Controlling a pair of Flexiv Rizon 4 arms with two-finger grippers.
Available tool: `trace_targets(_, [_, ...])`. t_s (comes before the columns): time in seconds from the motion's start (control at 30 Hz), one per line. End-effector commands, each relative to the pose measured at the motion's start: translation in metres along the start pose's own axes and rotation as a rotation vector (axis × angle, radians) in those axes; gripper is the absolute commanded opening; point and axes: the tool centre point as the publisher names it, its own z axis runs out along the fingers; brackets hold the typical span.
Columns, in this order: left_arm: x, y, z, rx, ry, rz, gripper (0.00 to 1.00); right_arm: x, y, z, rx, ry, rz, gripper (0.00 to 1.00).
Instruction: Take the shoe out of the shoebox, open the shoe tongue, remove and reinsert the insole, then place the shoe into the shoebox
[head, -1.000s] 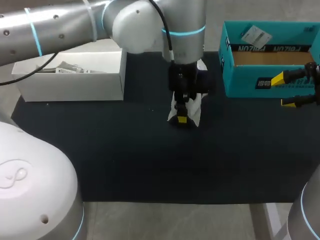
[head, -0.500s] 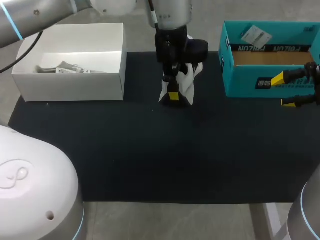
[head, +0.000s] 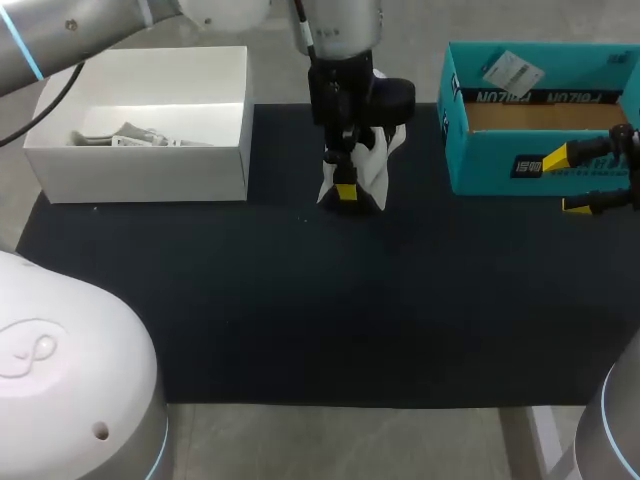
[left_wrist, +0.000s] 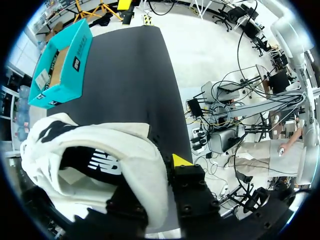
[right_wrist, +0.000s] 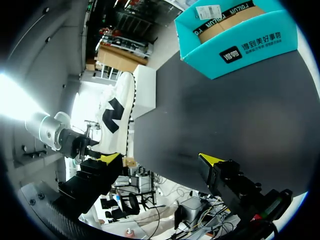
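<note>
Gripping the white shoe (head: 376, 165) by its collar, the left hand (head: 347, 189) holds it over the bench (head: 300, 320), between the white box (head: 150, 170) and teal shoebox (head: 490, 165); right hand (head: 567, 182) hangs open beside the shoebox's front wall.

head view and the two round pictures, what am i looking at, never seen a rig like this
It is a robot with two arms at a table. The head view looks down from above and behind it; each round picture comes from a camera on one arm's wrist. On the black mat stand a white box and an open teal shoebox. The left gripper is closed on a white shoe, between the boxes. The right gripper, by the shoebox, is open and empty.
</note>
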Motion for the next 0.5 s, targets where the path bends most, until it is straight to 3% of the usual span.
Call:
trace_targets(0.03, [0.001,0.001,-0.001,0.012,-0.001,0.002,0.00,0.000,-0.001,0.000,-0.001,-0.003,0.001,1.00])
trace_targets(0.27, [-0.006,0.014,-0.017,-0.013,-0.003,0.018,0.00,0.000,-0.001,0.000,-0.001,-0.003,0.001,1.00])
trace_targets(0.5, [-0.023,0.043,-0.043,-0.025,0.028,0.007,0.00,0.000,-0.001,0.000,-0.001,-0.003,0.001,1.00])
